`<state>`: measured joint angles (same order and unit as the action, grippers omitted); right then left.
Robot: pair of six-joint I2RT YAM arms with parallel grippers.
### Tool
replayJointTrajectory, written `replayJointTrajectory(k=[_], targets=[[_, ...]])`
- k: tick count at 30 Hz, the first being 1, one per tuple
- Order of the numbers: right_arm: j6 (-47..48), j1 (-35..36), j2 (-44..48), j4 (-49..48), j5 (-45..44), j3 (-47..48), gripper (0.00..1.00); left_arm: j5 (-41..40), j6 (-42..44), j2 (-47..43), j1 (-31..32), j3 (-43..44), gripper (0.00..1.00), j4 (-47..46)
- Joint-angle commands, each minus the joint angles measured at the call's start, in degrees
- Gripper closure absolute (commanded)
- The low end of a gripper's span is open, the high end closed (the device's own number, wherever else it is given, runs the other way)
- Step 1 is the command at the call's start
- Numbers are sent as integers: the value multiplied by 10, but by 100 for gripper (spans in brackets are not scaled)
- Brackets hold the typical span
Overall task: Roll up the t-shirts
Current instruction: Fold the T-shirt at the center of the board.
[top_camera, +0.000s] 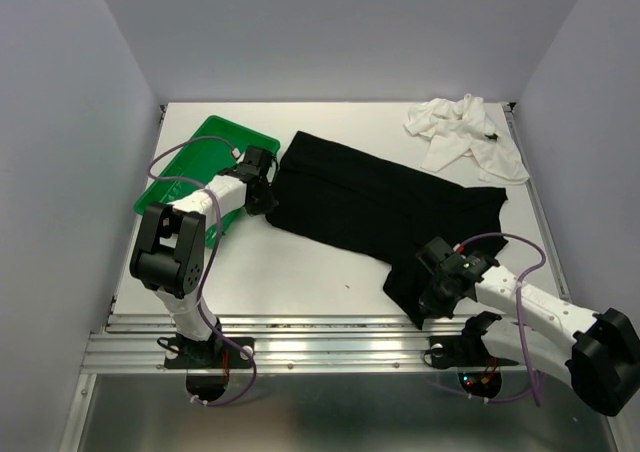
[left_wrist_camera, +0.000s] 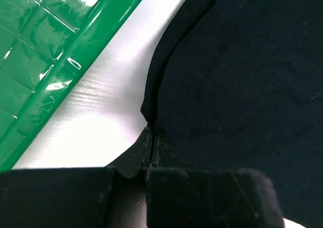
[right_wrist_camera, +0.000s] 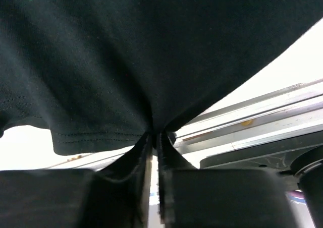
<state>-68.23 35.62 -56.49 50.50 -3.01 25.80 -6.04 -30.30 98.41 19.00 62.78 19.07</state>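
The black t-shirt [top_camera: 385, 207] lies spread slantwise across the middle of the table, folded into a long band. My left gripper [top_camera: 262, 198] is shut on its left edge [left_wrist_camera: 151, 118], next to the green tray. My right gripper [top_camera: 432, 302] is shut on the shirt's near corner [right_wrist_camera: 151, 122] by the table's front rail, and the cloth bunches into the closed jaws. The white t-shirt [top_camera: 465, 132] sits crumpled at the back right, away from both grippers.
A green plastic tray [top_camera: 200, 152] stands tilted at the back left, just beside the left gripper [left_wrist_camera: 152, 137]. The metal front rail [top_camera: 330, 337] runs right under the right gripper [right_wrist_camera: 155, 137]. White walls close in the table's sides and back.
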Motion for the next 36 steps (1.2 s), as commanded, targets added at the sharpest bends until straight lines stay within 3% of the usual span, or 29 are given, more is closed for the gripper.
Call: replayJointTrajectory(k=[1,9,18,26,36], targets=[[-7,3,12,-23,-93,25,99,-2,10,-30,-1,24,100,8],[22,3,32,79,-117,135,99,-1,11,-37,-1,37,100,16],[27,3,58,139,-130,194,99,5,10,-48,-1,55,100,25],[12,3,61,203,-206,265,99,9,16,-52,-2,75,100,46],[23,3,80,240,-170,264,99,31,2,-158,-1,-54,100,41]])
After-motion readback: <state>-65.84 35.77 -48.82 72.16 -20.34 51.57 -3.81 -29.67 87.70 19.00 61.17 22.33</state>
